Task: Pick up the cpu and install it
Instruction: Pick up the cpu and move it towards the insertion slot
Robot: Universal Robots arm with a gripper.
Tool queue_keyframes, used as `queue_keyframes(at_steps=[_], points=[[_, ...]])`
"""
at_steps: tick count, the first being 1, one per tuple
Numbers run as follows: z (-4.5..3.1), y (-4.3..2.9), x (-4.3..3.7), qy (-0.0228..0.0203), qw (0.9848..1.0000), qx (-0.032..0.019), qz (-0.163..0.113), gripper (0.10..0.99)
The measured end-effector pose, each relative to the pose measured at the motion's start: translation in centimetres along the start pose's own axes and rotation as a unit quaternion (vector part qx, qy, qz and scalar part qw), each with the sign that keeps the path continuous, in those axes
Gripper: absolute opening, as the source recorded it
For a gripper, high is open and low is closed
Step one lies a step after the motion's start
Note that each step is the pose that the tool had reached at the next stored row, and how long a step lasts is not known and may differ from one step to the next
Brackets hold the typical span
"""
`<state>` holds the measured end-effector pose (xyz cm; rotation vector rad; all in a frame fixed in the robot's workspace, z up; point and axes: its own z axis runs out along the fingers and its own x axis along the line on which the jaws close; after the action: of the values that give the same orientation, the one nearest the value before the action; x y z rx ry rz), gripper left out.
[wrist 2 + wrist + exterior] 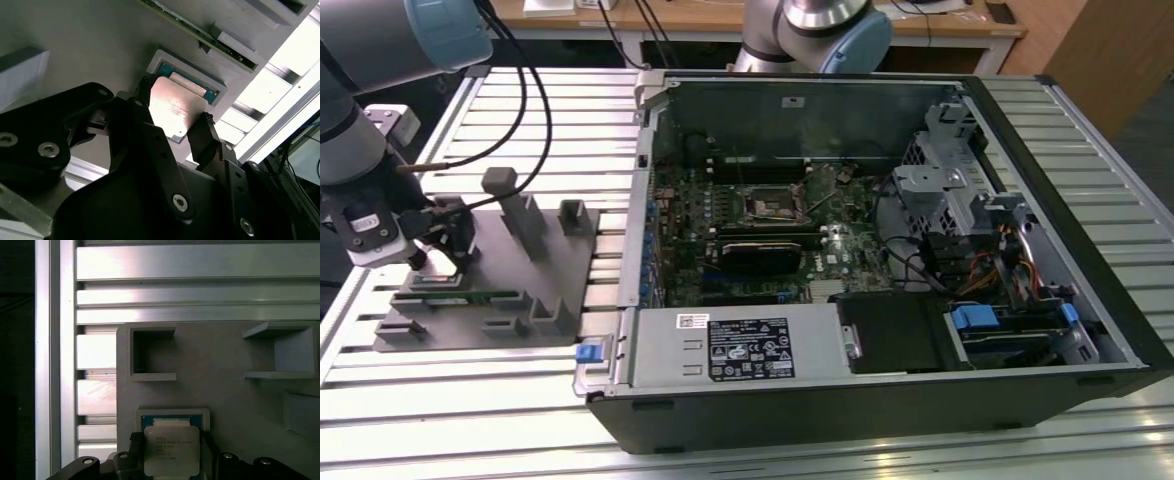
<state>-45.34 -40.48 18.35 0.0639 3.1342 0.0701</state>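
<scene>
Slatted metal table [1067, 130], grey parts holder [520, 280] beside an open computer case [881, 250]: claw [175, 104] clamped on opposite edges of the cpu [180, 112], level just over its square pocket [162, 57], apparently to spare its underside.

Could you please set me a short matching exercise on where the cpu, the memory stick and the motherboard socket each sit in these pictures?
Things:
1. cpu
2. memory stick
3. motherboard socket

Places:
A. inside the open computer case
B. between the two fingers of the claw, over a blue-rimmed pocket
C. standing on its long edge in the grey holder plate, at the exterior view's left

Pairs: 1-B, 2-C, 3-A.
</scene>
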Motion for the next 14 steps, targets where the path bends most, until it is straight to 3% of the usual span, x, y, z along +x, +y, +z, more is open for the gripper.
queue_keyframes(at_steps=[4,14], points=[[-0.04,0.01,0.0,-0.0001,1.0,-0.0004,-0.001,0.545],[-0.97,0.04,0.0,0.0002,1.0,-0.0004,-0.005,0.545]])
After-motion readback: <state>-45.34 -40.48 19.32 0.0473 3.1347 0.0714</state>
